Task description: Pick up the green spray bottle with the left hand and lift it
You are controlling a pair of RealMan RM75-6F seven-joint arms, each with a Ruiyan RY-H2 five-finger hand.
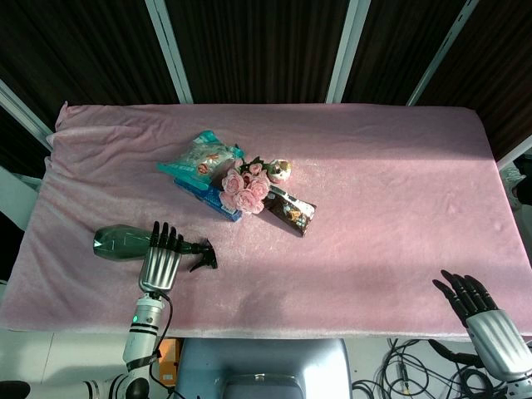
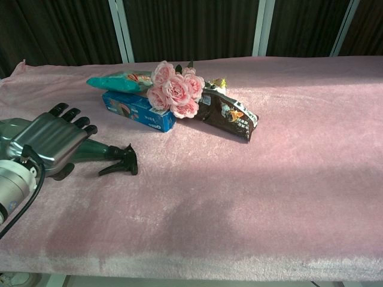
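Note:
The green spray bottle [image 1: 116, 242] lies on its side on the pink cloth at the front left, its black trigger head [image 1: 204, 252] pointing right. My left hand [image 1: 162, 258] is directly over the bottle's neck, fingers stretched out and pointing away from me. In the chest view the left hand [image 2: 54, 140] covers the middle of the bottle [image 2: 99, 150], with the thumb low on the near side; the fingers are not wrapped around it. My right hand [image 1: 478, 303] hovers at the table's front right edge with its fingers spread, holding nothing.
A cluster sits mid-table behind the bottle: pink flowers [image 1: 245, 189], a teal snack bag [image 1: 199, 158], a blue box [image 2: 137, 110] and a dark snack packet [image 1: 293, 212]. The pink cloth [image 1: 391, 183] covers the whole table.

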